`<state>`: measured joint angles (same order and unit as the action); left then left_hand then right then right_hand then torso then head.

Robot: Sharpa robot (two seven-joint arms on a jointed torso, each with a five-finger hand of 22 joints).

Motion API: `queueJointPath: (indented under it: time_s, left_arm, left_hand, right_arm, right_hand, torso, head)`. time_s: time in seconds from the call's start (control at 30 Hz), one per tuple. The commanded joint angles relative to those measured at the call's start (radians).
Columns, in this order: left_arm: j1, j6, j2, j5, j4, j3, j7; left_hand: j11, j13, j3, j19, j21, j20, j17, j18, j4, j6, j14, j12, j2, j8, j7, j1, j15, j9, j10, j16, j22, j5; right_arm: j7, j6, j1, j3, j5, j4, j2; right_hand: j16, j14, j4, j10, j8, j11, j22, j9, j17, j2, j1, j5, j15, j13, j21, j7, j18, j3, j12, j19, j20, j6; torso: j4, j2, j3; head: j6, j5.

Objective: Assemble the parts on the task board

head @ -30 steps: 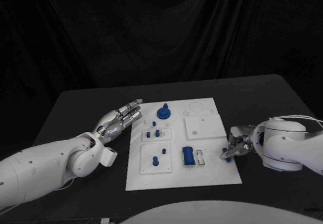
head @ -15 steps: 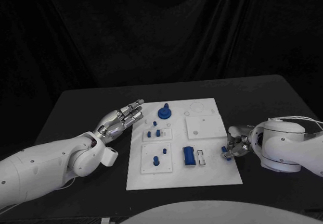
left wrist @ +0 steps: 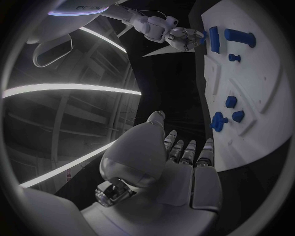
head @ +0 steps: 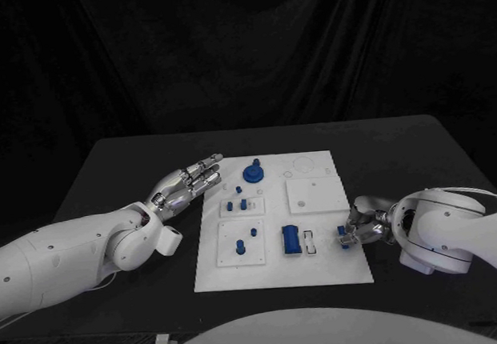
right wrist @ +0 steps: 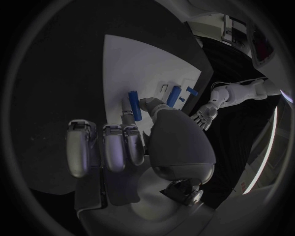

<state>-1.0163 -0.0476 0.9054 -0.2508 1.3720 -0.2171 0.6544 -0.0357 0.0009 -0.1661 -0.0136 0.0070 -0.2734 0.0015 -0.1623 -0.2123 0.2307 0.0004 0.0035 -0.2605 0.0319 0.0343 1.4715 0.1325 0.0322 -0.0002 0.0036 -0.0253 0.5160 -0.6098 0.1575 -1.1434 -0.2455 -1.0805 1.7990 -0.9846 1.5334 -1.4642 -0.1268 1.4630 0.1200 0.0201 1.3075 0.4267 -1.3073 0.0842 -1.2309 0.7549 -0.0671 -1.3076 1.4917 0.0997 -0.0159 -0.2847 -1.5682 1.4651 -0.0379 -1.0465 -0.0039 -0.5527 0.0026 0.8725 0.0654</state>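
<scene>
**Black table, white board at centre**

Nearest, the right hand (head: pixel 363 229) pinches a small blue part (head: pixel 347 235) at the task board (head: pixel 326 274)'s right edge. Farther back, the left hand (head: pixel 184 187) hovers empty beside the board's left edge, fingers extended.

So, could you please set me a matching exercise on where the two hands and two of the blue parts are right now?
Things:
1. left hand
2. right hand
3. knob
4. block

Places or states:
A. lying on the near half of the board
B. standing at the board's far end
C. at the board's right edge, pinching a small part
D. left of the board, fingers apart, holding nothing

Pairs: 1-D, 2-C, 3-B, 4-A
</scene>
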Motion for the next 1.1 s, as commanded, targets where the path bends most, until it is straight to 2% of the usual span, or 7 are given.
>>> queueJointPath:
  time_s: [0.03,0.33,0.57,0.6,0.7,0.93,1.1]
  left_arm:
    - [0.001,-0.016,-0.001,-0.001,0.001,0.001,0.003]
    - [0.001,-0.016,0.004,-0.001,0.001,0.001,-0.003]
    - [0.002,-0.019,0.002,-0.001,0.001,0.001,-0.006]
    - [0.002,-0.02,0.002,-0.001,0.001,0.001,-0.006]
    - [0.002,-0.022,0.001,-0.001,0.001,0.001,-0.007]
    - [0.002,-0.029,-0.002,-0.001,-0.002,0.001,-0.012]
    - [0.002,-0.032,-0.003,-0.001,-0.002,0.001,-0.014]
  left_hand:
    - [-0.013,-0.001,0.004,-0.002,0.005,-0.009,-0.002,-0.018,0.004,0.001,0.0,-0.003,-0.004,0.002,0.009,0.007,0.007,0.0,0.0,-0.004,-0.002,0.007]
    - [-0.018,-0.001,0.005,-0.003,0.006,-0.009,-0.002,-0.018,0.005,0.003,0.0,-0.003,-0.004,0.002,0.01,0.006,0.007,0.0,0.001,-0.004,-0.003,0.007]
    - [-0.019,0.0,0.006,-0.003,0.006,-0.01,-0.002,-0.018,0.006,0.004,0.0,-0.003,-0.004,0.002,0.012,0.005,0.008,0.001,0.001,-0.004,-0.003,0.007]
    - [-0.019,0.0,0.006,-0.003,0.006,-0.01,-0.002,-0.018,0.006,0.004,0.0,-0.003,-0.004,0.002,0.012,0.005,0.008,0.001,0.001,-0.004,-0.003,0.007]
    - [-0.019,0.0,0.006,-0.004,0.007,-0.01,-0.002,-0.018,0.006,0.004,0.0,-0.003,-0.005,0.003,0.013,0.005,0.009,0.001,0.001,-0.004,-0.004,0.007]
    - [-0.021,0.0,0.008,-0.006,0.008,-0.012,-0.002,-0.018,0.007,0.005,0.0,-0.003,-0.006,0.003,0.016,0.003,0.014,0.001,0.002,-0.004,-0.006,0.006]
    - [-0.02,0.0,0.01,-0.007,0.009,-0.014,-0.002,-0.018,0.008,0.014,0.0,-0.003,-0.006,0.005,0.023,0.001,0.02,0.002,0.002,-0.004,-0.008,0.005]
  right_arm:
    - [0.027,0.06,0.005,-0.002,0.173,0.011,-0.004]
    - [0.025,0.066,-0.001,-0.002,0.34,0.021,0.02]
    - [0.016,0.032,-0.002,-0.002,0.364,-0.019,0.069]
    - [0.015,0.028,-0.002,-0.002,0.365,-0.023,0.074]
    - [0.012,0.021,-0.002,-0.002,0.367,-0.036,0.088]
    - [0.008,0.009,-0.002,-0.002,0.369,-0.056,0.113]
    - [-0.008,-0.006,-0.002,-0.002,0.353,-0.071,0.128]
  right_hand:
    - [-0.001,-0.085,0.165,0.108,0.004,0.001,0.232,0.005,-0.148,0.002,0.014,0.004,0.001,-0.263,-0.005,-0.001,-0.008,-0.172,-0.003,0.062,-0.007,-0.006]
    - [-0.001,-0.084,0.164,0.108,0.017,-0.003,0.232,0.005,-0.146,0.0,0.045,-0.032,0.0,-0.263,-0.005,-0.006,-0.008,-0.171,-0.003,0.062,-0.006,-0.01]
    - [-0.003,-0.084,0.16,0.108,0.031,-0.006,0.231,0.006,-0.143,-0.01,0.073,-0.128,-0.001,-0.263,-0.008,-0.01,-0.009,-0.152,-0.003,0.061,-0.005,0.0]
    - [-0.003,-0.084,0.159,0.108,0.035,-0.007,0.23,0.006,-0.142,-0.014,0.078,-0.163,-0.001,-0.263,-0.009,-0.011,-0.009,-0.145,-0.003,0.06,-0.005,0.004]
    - [-0.003,-0.084,0.157,0.108,0.045,-0.009,0.23,0.01,-0.142,-0.019,0.082,-0.206,-0.002,-0.263,-0.009,-0.015,-0.009,-0.132,-0.003,0.06,-0.004,0.002]
    - [-0.003,-0.084,0.147,0.108,0.057,-0.012,0.231,0.017,-0.142,-0.026,0.094,-0.21,-0.004,-0.263,-0.008,-0.018,-0.009,-0.099,-0.003,0.061,-0.002,0.007]
    - [-0.002,-0.084,0.136,0.108,0.066,-0.015,0.231,0.021,-0.143,-0.035,0.101,-0.259,-0.005,-0.263,-0.009,-0.02,-0.009,-0.068,-0.003,0.061,-0.001,0.014]
  torso:
    - [0.0,0.0,0.0002]
    - [0.0005,0.0,-0.0002]
    - [0.0008,-0.001,0.0002]
    - [0.0004,-0.001,0.0001]
    - [0.0001,-0.001,0.0]
    - [0.0001,0.0,0.0]
    - [0.0007,-0.001,0.0001]
  head:
    - [0.0,0.0]
    - [0.0,-0.005]
    - [0.0,-0.002]
    - [0.0,-0.002]
    - [0.0,0.0]
    - [0.0,0.001]
    - [0.0,0.003]
